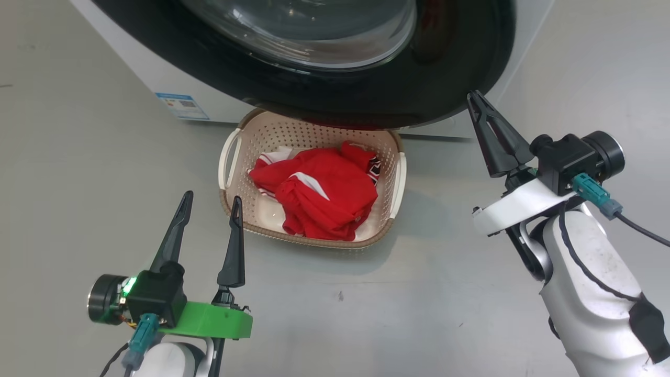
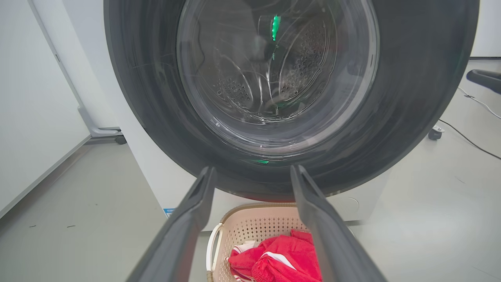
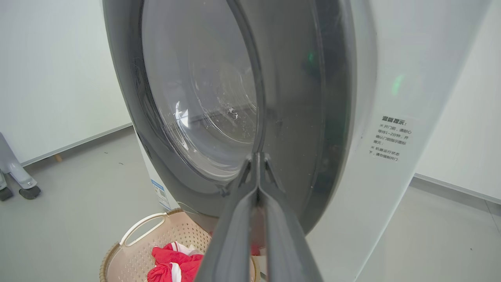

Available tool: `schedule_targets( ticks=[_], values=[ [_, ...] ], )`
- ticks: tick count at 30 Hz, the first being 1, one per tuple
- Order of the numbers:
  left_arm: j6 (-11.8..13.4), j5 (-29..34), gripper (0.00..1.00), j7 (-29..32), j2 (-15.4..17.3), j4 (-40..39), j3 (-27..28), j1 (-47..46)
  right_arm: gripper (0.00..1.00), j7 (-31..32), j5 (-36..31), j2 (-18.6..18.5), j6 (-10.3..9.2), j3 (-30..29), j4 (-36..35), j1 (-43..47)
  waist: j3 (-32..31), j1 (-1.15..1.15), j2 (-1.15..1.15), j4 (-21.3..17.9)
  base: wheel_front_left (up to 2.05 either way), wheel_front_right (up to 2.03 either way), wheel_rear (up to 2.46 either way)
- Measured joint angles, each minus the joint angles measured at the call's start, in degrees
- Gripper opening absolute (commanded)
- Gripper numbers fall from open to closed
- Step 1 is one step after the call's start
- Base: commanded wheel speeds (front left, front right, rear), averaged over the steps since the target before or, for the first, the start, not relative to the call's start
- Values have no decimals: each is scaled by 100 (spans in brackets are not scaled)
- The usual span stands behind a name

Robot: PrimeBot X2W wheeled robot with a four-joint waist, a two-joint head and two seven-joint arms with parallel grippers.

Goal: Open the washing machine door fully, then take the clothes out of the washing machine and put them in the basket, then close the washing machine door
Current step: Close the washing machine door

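Left jaws: spread wide, holding nothing. Right jaws: closed tip to tip, holding nothing.

**Head view.**
- The left jaws sit at the lower left, just beside the near-left corner of the basket (image 1: 309, 241).
- The right jaws point at the lower right rim of the washing machine door (image 1: 366, 99). Whether they touch it cannot be told.
- The clothes (image 1: 319, 193) lie bundled inside the basket.
- The basket stands on the floor against the washing machine (image 1: 152, 78), its far rim under the door's lower edge.
- Count: one door, one machine, one basket, one red garment, one blue label (image 1: 182, 106).

**Left wrist view.**
- The two fingers (image 2: 188, 227) stand apart and frame the door (image 2: 411, 98) face on.
- The steel drum shows through the glass, with no red fabric behind it.
- The basket (image 2: 254, 225) and the clothes (image 2: 285, 258) sit below.

**Right wrist view.**
- The closed jaws aim at the door (image 3: 195, 117), seen at an angle close to the machine front (image 3: 375, 98).
- Whether the door is latched cannot be told.

**Step in hand (judgement).** Unloading appears complete, so the door closing is current. The door already sits against the machine front; the next move calls for drawing the right arm away from it. Keep the left jaws clear of the door.
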Motion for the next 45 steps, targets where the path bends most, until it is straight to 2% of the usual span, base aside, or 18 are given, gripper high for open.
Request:
schedule_targets(
  ticks=[12,45],
  values=[
    [0,60,100,0,-56,67,37,-174,0,54,155,-185,2,16,667,-596,286,0,0,333,0,0,0],
    [0,101,100,0,-107,168,-13,-427,0,42,447,-655,53,-386,1945,-2231,416,0,0,440,0,0,0]
  ],
)
